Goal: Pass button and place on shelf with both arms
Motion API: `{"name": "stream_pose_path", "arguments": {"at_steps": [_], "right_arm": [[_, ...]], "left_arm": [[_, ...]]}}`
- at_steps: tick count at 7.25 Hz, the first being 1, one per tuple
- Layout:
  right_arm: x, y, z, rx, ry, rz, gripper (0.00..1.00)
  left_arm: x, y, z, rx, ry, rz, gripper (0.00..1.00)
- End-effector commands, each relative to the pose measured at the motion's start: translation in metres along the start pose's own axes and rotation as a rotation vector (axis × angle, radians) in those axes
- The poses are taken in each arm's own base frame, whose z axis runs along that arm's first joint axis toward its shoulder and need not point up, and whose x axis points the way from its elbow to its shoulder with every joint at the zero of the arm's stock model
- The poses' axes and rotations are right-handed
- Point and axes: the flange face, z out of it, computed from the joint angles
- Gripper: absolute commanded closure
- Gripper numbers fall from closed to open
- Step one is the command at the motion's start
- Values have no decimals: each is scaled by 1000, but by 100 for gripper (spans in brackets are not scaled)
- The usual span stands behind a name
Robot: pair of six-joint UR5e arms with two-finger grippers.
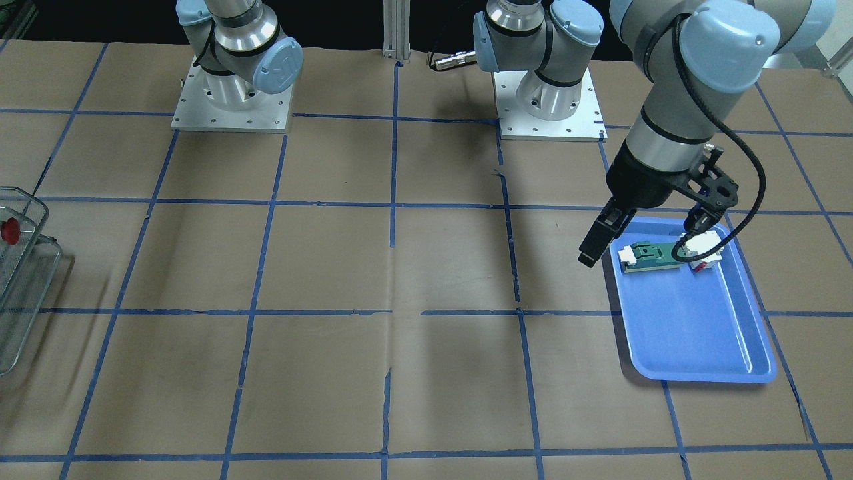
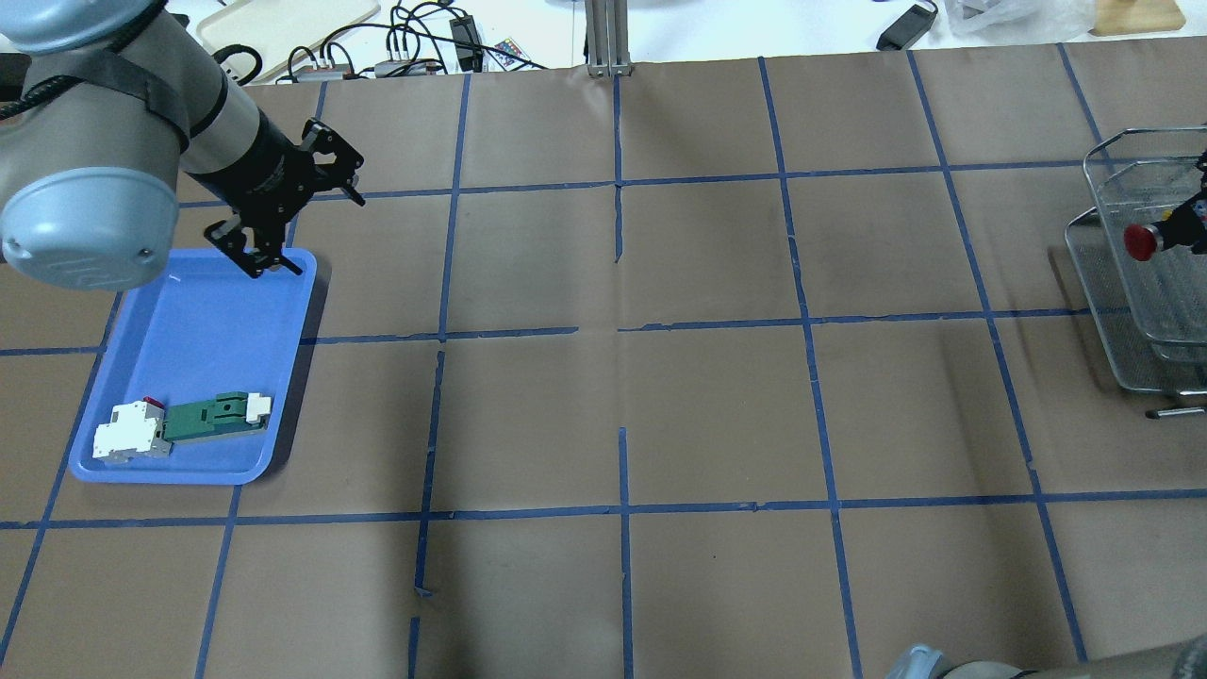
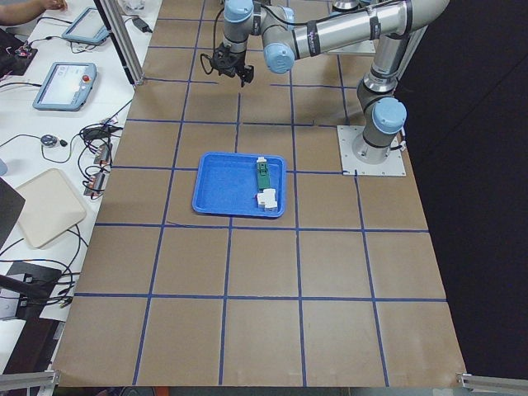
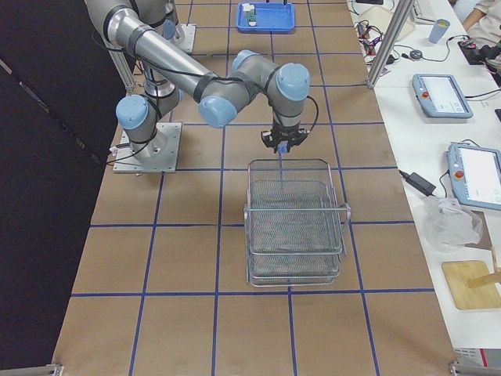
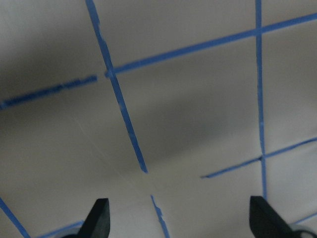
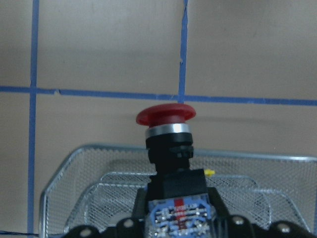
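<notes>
The button (image 6: 166, 115) has a red mushroom cap on a black body. My right gripper (image 6: 178, 220) is shut on its body and holds it above the silver wire-mesh shelf (image 6: 74, 173), near the shelf's rim. The button also shows in the overhead view (image 2: 1141, 241) and the front view (image 1: 9, 230), over the shelf (image 2: 1132, 321) (image 1: 26, 280). The right gripper (image 4: 280, 143) hangs over the shelf's edge (image 4: 296, 227). My left gripper (image 2: 264, 256) (image 1: 600, 240) is open and empty, high above the bare table beside the blue tray; its fingertips (image 5: 99, 218) stand wide apart.
The blue plastic tray (image 2: 207, 330) (image 1: 700, 333) lies on the robot's left side and holds a green-and-white part (image 2: 212, 417) and a white breaker block (image 2: 127, 436). Both arm bases (image 1: 230, 100) stand at the table's robot side. Brown paper with blue tape lines covers the table.
</notes>
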Motion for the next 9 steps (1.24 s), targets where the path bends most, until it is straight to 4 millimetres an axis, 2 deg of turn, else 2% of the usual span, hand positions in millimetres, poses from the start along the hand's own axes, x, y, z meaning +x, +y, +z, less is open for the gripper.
{"name": "stream_pose_path", "arguments": {"at_steps": [1,2,3,4,5,6,7,8,9], "right_arm": [[-11,43,10,-26,-15,26,90],[-11,52,18,-23,-21,38,75],[-9,54,23,-16,-23,43,50],[-11,52,23,-5,-29,56,29],[-13,51,21,-12,-33,91,9],[-13,50,21,-10,-36,167,0],[-14,40,12,-8,-27,165,0],[-22,14,-7,8,-42,232,0],[-21,-26,-17,33,-87,321,0]], "left_arm": [[-16,12,-24,-7,-87,249,0],[-24,20,-46,-26,-107,313,0],[-26,26,-66,-46,-114,321,0],[-25,33,-79,-75,-113,342,0],[-29,36,-74,-83,-130,345,0],[-28,29,-63,-98,-137,338,0],[-29,33,-68,-86,-130,340,0],[-28,34,-73,-83,-114,354,0],[-29,42,-71,-107,-117,467,0]]}}
